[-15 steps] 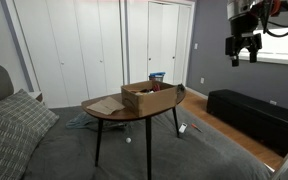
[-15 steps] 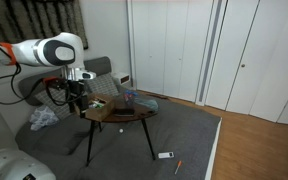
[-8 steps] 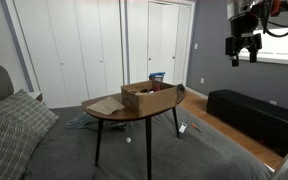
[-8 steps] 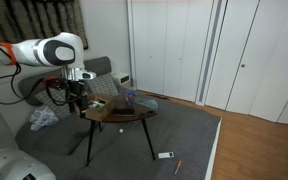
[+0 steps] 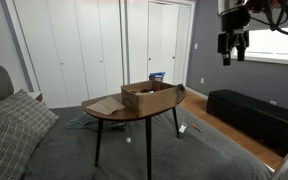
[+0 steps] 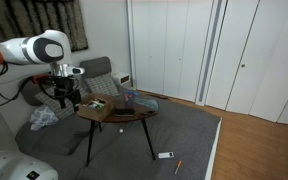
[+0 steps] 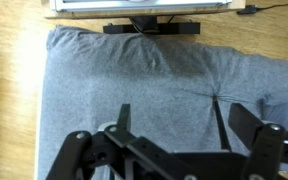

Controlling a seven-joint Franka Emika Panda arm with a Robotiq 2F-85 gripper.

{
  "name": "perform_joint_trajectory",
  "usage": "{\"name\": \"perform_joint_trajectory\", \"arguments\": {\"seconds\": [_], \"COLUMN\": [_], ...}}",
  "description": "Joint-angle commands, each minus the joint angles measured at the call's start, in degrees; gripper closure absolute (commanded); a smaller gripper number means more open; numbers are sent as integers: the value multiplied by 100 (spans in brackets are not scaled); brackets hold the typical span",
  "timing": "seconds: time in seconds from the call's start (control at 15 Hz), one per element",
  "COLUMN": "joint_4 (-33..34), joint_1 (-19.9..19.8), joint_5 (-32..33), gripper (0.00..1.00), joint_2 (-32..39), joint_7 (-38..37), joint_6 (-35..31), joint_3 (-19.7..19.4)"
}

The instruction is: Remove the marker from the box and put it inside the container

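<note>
Currently jaws wide and empty, box (image 5: 149, 97) well below and aside on tabletop (image 5: 134, 114); should centre over box before descending, marker not visible.

Your end effector (image 5: 231, 48) hangs high, well apart from the box (image 5: 149, 96), with open air between them. The box lies open from above; its walls bar a sideways way in along the surface (image 5: 104, 108).
</note>
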State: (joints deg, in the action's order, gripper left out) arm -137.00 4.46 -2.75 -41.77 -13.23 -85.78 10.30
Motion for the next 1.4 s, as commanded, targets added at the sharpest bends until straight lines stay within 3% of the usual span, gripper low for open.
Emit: {"name": "perform_joint_trajectory", "arguments": {"seconds": [0.0,0.2,0.47,0.93,1.2,1.27,1.33], "joint_4": [576,1099,1753,3174,3746,3322,3401], "joint_1": [457,690,717,676,649,634,629], "joint_5": [-150,72,377,438,610,476,483], "gripper": [0,0,0,0,0,0,0], "joint_2": [591,1365,2429,4112,4740,4409,4510], "joint_7": [267,682,1502,3587,3972,3811,3823], "joint_6": [-339,-1065,-1801,-1793,-1863,-1944,-1943], "joint_3": [457,640,512,33,32,31,35]}}
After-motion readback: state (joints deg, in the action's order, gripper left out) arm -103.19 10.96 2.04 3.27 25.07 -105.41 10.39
